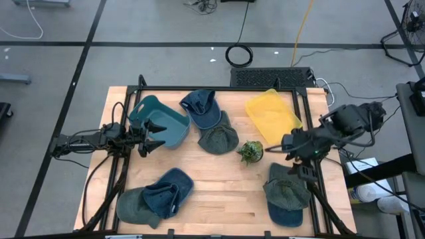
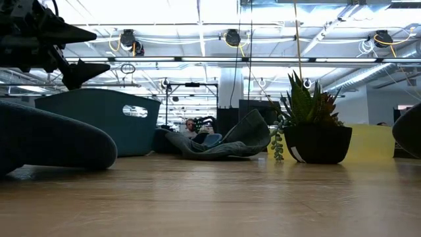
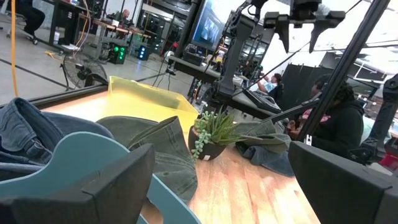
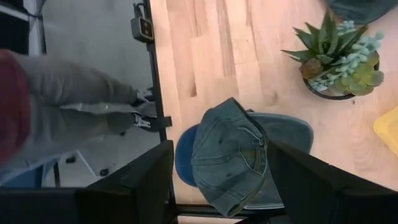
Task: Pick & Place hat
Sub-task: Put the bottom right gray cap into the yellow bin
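From my console, the left gripper (image 1: 158,136) hung with its jaws spread wide and empty, just at the rim of the teal plastic bin (image 1: 163,119) near the table's left side. The right gripper (image 1: 300,171) hovered above the faded olive-green cotton cap (image 4: 231,152), fingers parted with nothing between them. That cap lay on top of a blue denim cap (image 4: 283,134), close to the front right corner of the light wooden table (image 1: 226,186), with the denim brim reaching the table edge. The small potted succulent in a dark bowl (image 1: 250,152) stood near the table's middle, apart from the caps. I saw bare wood between the plant and the front edge. A yellow plastic bin (image 1: 272,115) sat at the back right, and more caps (image 1: 156,196) were piled at the front left corner.
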### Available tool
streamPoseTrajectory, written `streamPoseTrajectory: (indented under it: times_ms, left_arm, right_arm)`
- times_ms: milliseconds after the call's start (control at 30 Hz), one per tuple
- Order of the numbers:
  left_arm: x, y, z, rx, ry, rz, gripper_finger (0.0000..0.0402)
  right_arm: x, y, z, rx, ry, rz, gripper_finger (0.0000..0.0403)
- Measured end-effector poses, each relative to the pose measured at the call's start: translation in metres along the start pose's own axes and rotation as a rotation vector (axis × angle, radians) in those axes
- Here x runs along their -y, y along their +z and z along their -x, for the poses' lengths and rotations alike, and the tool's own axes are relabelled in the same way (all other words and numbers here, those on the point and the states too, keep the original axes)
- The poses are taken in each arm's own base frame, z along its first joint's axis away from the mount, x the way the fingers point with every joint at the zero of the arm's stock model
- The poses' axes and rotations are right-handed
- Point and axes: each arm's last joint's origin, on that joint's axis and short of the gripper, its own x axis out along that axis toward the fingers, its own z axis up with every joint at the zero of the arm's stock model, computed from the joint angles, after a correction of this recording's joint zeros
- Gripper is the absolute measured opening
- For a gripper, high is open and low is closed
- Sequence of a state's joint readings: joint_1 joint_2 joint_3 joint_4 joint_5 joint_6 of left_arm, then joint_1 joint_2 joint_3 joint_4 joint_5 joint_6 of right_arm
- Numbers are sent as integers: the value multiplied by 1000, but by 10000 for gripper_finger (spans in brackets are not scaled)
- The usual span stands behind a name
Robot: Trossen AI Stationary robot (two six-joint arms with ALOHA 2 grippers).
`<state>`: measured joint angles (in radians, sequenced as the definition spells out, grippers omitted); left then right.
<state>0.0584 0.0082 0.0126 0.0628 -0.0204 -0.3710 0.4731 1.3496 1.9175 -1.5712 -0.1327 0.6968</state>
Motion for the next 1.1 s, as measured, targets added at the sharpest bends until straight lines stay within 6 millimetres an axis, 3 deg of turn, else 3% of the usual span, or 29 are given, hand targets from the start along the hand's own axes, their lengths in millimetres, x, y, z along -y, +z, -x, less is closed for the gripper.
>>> streamPoseTrajectory:
  times_ms: [333,667,1100]
  left_arm:
    - [0,0,0,0,0,0,379]
    - [0,0,0,0,0,0,379]
    - [0,0,0,0,0,0,379]
  right_arm:
    - [-28,-3,-29,-107,-25,34,219]
    - [-51,-11,-57,-194,-67,35,217]
    - [-53,-53,-108,-420,-208,13,217]
